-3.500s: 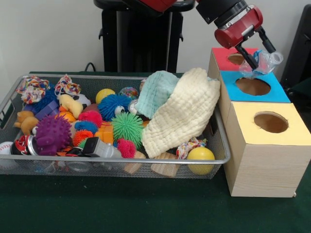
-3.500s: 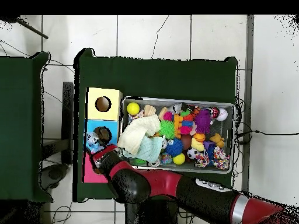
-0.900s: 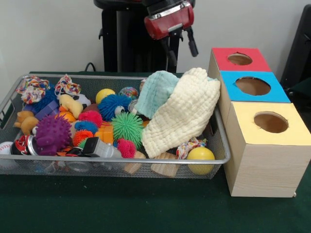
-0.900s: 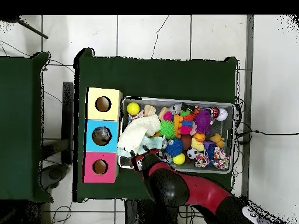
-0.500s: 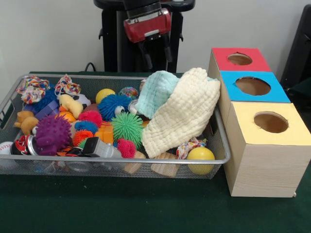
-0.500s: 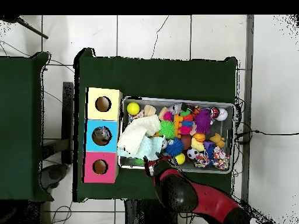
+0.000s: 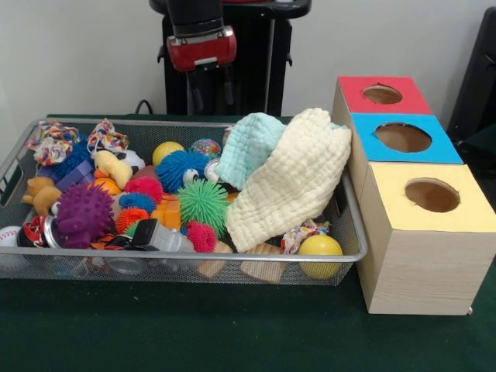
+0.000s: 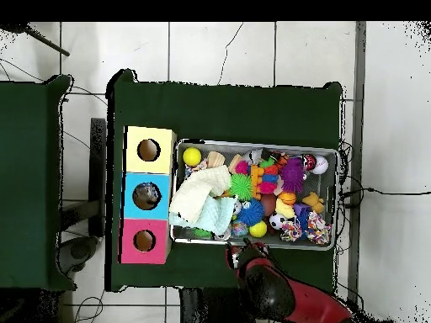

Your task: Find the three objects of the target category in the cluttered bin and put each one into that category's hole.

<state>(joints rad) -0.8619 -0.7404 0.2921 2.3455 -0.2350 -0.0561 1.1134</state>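
The wire mesh bin (image 7: 194, 256) stands on the green table, full of toys; it also shows in the overhead view (image 8: 337, 172). Inside are a cream cloth (image 7: 291, 182) and a mint cloth (image 7: 248, 147) at the right, spiky balls in purple (image 7: 84, 215), blue (image 7: 182, 168) and green (image 7: 204, 201), and yellow balls (image 7: 320, 248). Three wooden boxes stand beside it, with a red top (image 7: 380, 95), a blue top (image 7: 403, 138) and a yellow top (image 7: 430, 195), each with a round hole. My gripper (image 8: 236, 251) hangs at the bin's robot-side rim, outside the toys. It holds nothing I can see.
Rope toys (image 7: 50, 142), a tan plush (image 7: 40, 194), a baseball (image 7: 9, 236) and wooden blocks (image 7: 262, 267) also lie in the bin. Something grey shows inside the blue box's hole (image 8: 147, 195). The red arm (image 7: 201, 43) rises behind the bin.
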